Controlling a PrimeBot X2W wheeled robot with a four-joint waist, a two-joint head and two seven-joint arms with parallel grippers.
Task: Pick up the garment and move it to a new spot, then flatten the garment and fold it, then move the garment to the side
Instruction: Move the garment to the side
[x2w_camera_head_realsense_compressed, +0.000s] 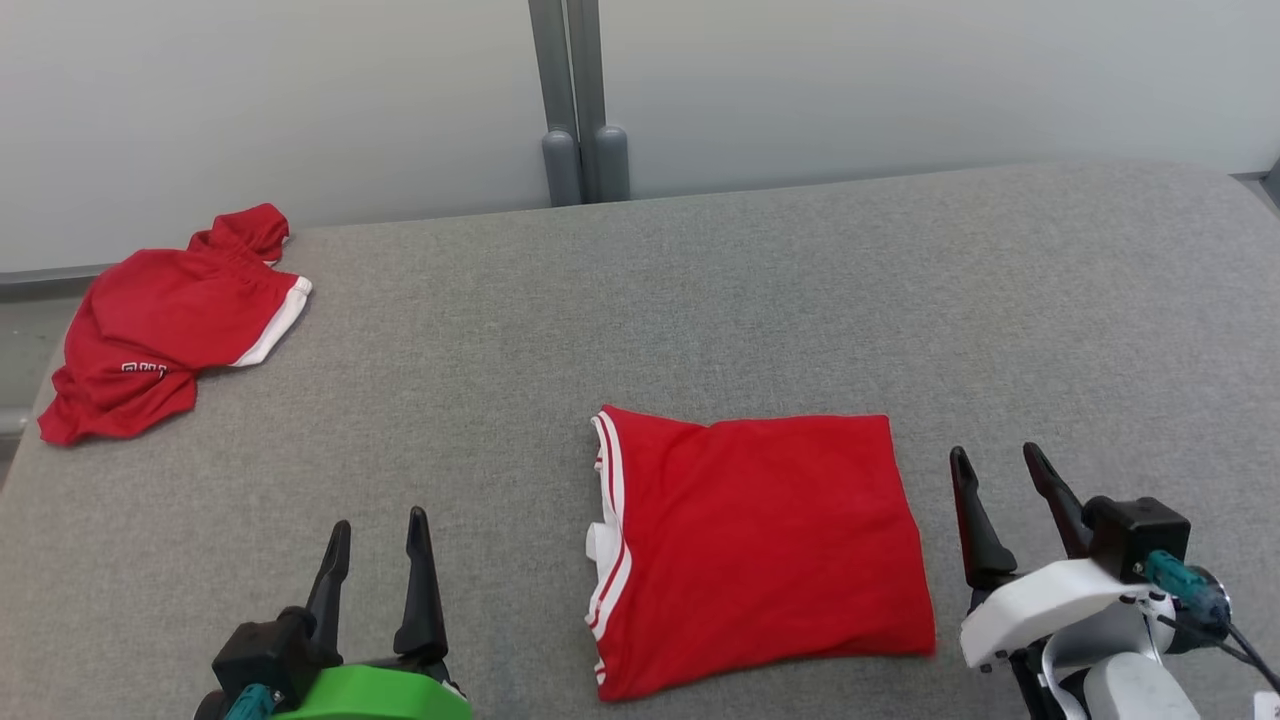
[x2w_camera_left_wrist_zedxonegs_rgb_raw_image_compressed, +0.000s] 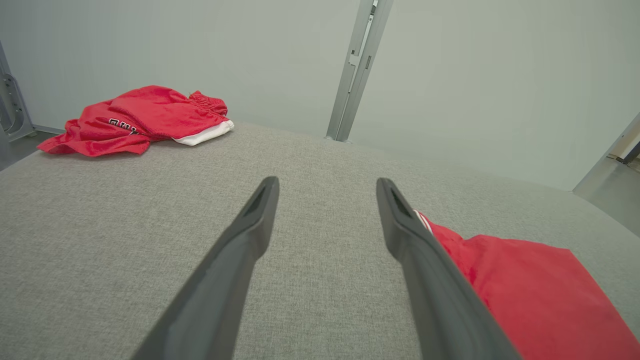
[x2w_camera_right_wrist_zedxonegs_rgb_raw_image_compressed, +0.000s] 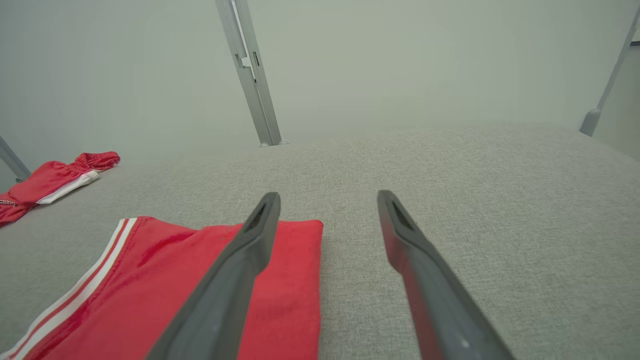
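Near the surface's (x2w_camera_head_realsense_compressed: 700, 300) front edge, the head view showed me the folded garment (x2w_camera_head_realsense_compressed: 760, 550) flat between the left gripper (x2w_camera_head_realsense_compressed: 380, 518) and right gripper (x2w_camera_head_realsense_compressed: 995, 450), both with fingers apart and empty. In the left wrist view, its striped edge lay beside one finger. In the right wrist view, one finger hung over its plain edge. I judged it light, limp and prone to unfolding, best pinched at both side edges through all layers.

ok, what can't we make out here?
- Lettering on the crumpled garment: too small in head view, creased and partly tucked under in left wrist view.
- Folded garment: inner layers hidden under its top layer. Left wrist view cuts it at the right and bottom edges, and a finger of the left gripper covers part.
- Grey surface: near edge below the head view's frame.
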